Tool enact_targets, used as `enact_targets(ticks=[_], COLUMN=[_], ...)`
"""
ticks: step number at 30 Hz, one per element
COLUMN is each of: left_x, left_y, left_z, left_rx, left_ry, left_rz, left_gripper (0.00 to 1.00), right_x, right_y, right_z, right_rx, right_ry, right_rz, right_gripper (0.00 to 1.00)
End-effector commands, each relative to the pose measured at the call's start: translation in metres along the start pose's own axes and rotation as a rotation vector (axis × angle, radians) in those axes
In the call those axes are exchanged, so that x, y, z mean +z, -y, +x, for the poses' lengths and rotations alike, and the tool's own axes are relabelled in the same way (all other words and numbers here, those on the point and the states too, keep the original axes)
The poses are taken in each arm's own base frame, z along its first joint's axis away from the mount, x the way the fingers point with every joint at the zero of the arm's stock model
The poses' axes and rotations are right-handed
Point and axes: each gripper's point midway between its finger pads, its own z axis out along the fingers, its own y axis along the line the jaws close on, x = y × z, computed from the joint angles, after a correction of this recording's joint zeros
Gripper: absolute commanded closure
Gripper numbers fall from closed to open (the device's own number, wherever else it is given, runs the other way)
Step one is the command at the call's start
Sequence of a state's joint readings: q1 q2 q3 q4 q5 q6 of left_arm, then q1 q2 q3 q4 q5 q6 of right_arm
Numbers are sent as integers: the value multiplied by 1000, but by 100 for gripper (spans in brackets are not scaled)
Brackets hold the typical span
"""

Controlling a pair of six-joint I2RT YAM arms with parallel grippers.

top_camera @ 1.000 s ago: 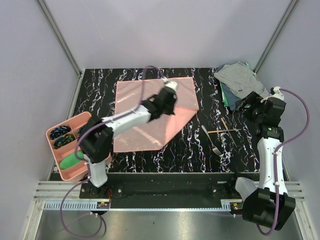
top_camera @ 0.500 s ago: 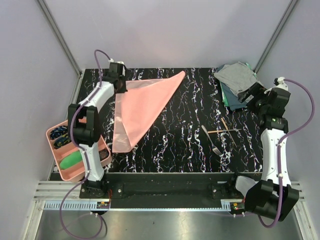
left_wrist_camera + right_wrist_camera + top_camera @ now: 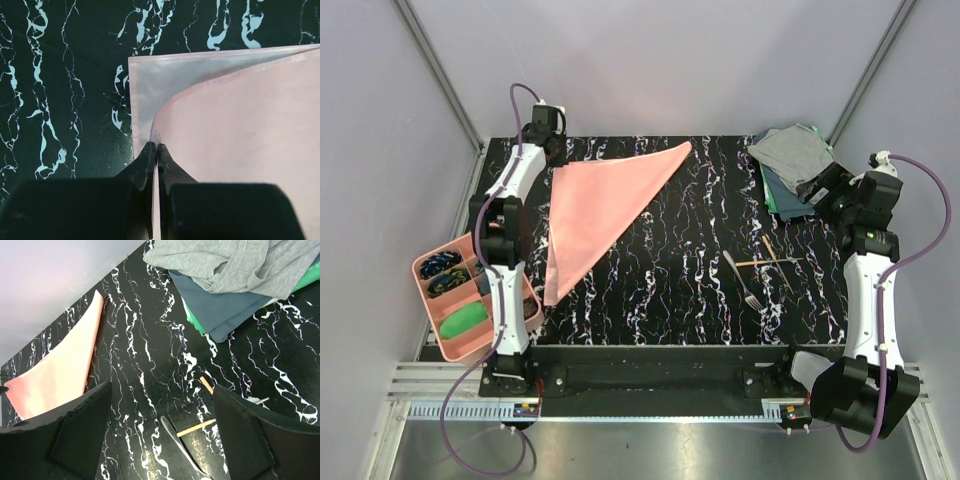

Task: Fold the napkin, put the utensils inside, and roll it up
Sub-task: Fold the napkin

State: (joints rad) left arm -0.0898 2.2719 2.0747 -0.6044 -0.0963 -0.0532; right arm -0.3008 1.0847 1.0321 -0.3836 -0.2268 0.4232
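- At the far-left corner of the worktop (image 3: 670, 290), the left fingers (image 3: 152, 155) are pressed together, pinching the upper layer of the napkin (image 3: 595, 205) just beside its corner.
- The napkin lies folded into a triangle on the left half of the worktop. One tip reaches toward the far middle, one tip points to the near left, and the square corner sits at the far left under the left fingers.
- The step in hand looks like the end of the fold. In the left wrist view the upper layer curls short of the lower corner, so a strip of the lower layer shows beside it.
- To finish it well, the pinched corner would best be drawn outward until both corners and both hems match. It can then be laid down flat before the fingers let go, so the cloth does not spring back.
- The right fingers (image 3: 822, 188) are spread wide and hold nothing. They hang at the far right, above the utensils (image 3: 765, 265) and the cloth pile.
- Napkins: one.
- Utensils: three on the right side of the worktop, well apart from the napkin. There is one silver fork (image 3: 742, 278) and two thin sticks (image 3: 772, 261), which cross each other just beside it.
- Other cloths: three can be told apart in the far-right stack, a grey cloth (image 3: 798, 152) on top with a blue-grey one and a green one under it.
- Trays: one pink tray (image 3: 455, 244) at the near left, with small dark and green items in its compartments.
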Motion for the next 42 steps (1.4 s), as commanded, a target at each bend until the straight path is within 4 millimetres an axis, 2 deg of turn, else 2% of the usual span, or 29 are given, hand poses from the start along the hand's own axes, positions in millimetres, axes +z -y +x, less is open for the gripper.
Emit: enact_targets(ticks=[1, 10, 14, 25, 42], left_x=[4, 22, 32, 42, 57], left_y=[0, 2, 3, 4, 6], left_z=[-16, -25, -23, -32, -37], left_rx=[38, 81, 91, 104, 57], left_ry=[33, 55, 49, 86, 122], left_rz=[27, 35, 40, 42, 55], left_gripper=[100, 100, 100, 100, 100], right_x=[-2, 2, 1, 1, -1], right_y=[-9, -7, -7, -7, -7], right_z=[-22, -20, -22, -22, -21], right_rx=[-15, -12, -15, -15, -18], right_ry=[45, 37, 43, 41, 45], right_rz=[-12, -6, -7, -7, -3], right_gripper=[11, 11, 12, 12, 12])
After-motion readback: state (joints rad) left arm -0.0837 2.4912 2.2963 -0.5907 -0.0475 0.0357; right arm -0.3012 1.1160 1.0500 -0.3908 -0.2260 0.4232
